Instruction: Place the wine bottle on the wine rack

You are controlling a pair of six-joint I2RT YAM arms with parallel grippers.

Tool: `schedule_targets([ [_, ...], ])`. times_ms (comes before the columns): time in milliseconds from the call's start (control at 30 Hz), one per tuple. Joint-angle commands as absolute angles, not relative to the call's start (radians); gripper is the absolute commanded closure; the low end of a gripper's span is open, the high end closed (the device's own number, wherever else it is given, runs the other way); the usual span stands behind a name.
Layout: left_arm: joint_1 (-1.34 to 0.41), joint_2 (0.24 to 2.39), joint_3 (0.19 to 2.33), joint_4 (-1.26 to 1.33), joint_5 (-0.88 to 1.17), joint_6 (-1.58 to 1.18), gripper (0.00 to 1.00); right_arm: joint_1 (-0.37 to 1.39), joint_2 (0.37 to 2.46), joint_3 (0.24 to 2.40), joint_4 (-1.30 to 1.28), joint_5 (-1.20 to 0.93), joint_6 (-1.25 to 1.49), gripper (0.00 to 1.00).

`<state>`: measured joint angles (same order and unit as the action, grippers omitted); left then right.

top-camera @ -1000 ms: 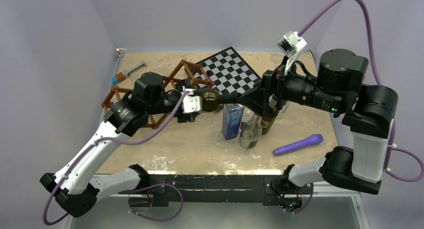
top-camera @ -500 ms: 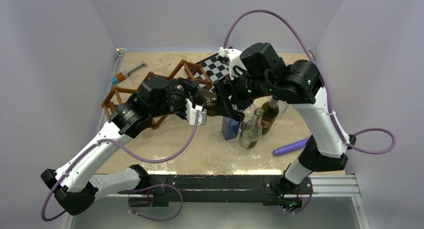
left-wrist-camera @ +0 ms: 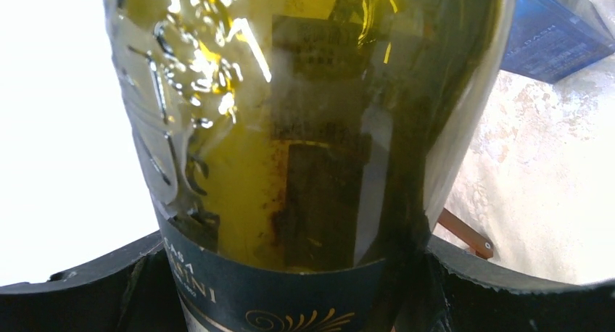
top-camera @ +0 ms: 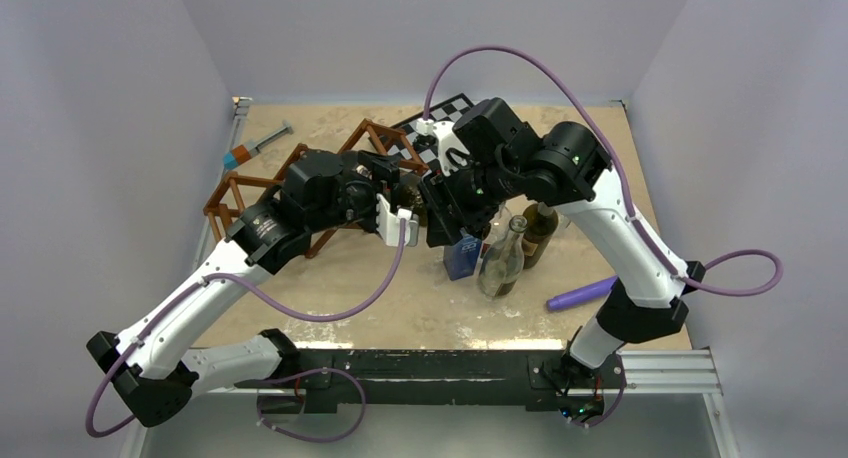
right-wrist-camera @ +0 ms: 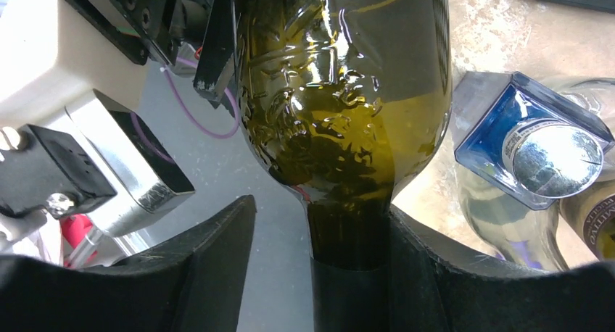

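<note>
Since half a second earlier, the right arm has swung further left over the checkerboard (top-camera: 455, 106), its cable loop following. The wine bottle (left-wrist-camera: 312, 114) is now mostly hidden between the two wrists in the overhead view, and the left arm has barely shifted. The scene is a sandy, mottled table (top-camera: 400, 298) enclosed by plain lavender walls (top-camera: 400, 38). The left gripper (left-wrist-camera: 294, 245) is clamped on the bottle's body at the label. The right gripper (right-wrist-camera: 323, 220) straddles the neck, one finger against the glass and a visible gap at the other. The bottle hangs above the table just off the right end of the wine rack (top-camera: 372, 128), not resting on it. A blue bottle (top-camera: 462, 256), a clear bottle (top-camera: 500, 263) and a dark bottle (top-camera: 540, 236) stand close together to the right. A purple stick (top-camera: 590, 292) lies beyond them, and a pen-like tool (top-camera: 258, 142) lies at far left.
</note>
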<state>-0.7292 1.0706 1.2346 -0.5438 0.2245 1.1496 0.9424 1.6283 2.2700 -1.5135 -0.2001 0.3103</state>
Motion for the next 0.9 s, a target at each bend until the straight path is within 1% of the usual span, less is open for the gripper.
schedule_targets([
  [0,-0.729,1.047,1.249,-0.345,0.204,1.138,1.0,0.953,1.632,2.258,-1.48,-0.226,0.319,0.39],
  [67,-0.729,1.049,1.246,-0.335,0.201,1.126,1.0,0.953,1.646,2.268,-1.481,-0.224,0.318,0.43],
  [267,-0.728,1.066,1.261,-0.331,0.18,1.109,1.0,0.953,1.666,2.249,-1.474,-0.225,0.314,0.59],
  [300,-0.728,1.064,1.257,-0.322,0.182,1.106,1.0,0.953,1.669,2.243,-1.473,-0.222,0.31,0.64],
  [333,-0.727,1.063,1.255,-0.315,0.184,1.102,1.0,0.953,1.673,2.239,-1.473,-0.216,0.309,0.74],
  [400,-0.727,1.063,1.255,-0.31,0.18,1.091,1.0,0.953,1.68,2.239,-1.473,-0.198,0.305,1.0],
  [500,-0.727,1.057,1.246,-0.296,0.165,1.066,1.0,0.954,1.671,2.216,-1.437,-0.163,0.298,1.0],
  [533,-0.727,1.051,1.24,-0.293,0.164,1.06,0.92,0.954,1.652,2.196,-1.41,-0.153,0.298,1.0],
  [600,-0.727,1.033,1.213,-0.27,0.158,1.043,0.55,0.954,1.616,2.154,-1.355,-0.127,0.297,1.0],
  [633,-0.728,1.023,1.194,-0.255,0.154,1.042,0.43,0.955,1.597,2.136,-1.327,-0.114,0.299,1.0],
  [667,-0.727,1.011,1.172,-0.24,0.152,1.046,0.33,0.956,1.578,2.119,-1.301,-0.098,0.299,1.0],
  [700,-0.727,0.999,1.15,-0.227,0.15,1.056,0.15,0.956,1.56,2.103,-1.276,-0.077,0.307,1.0],
  [733,-0.727,0.988,1.128,-0.216,0.146,1.07,0.02,0.956,1.545,2.093,-1.256,-0.056,0.308,1.0],
  [867,-0.728,0.96,1.072,-0.209,0.153,1.044,0.01,0.956,1.482,2.053,-1.171,0.017,0.317,1.0],
])
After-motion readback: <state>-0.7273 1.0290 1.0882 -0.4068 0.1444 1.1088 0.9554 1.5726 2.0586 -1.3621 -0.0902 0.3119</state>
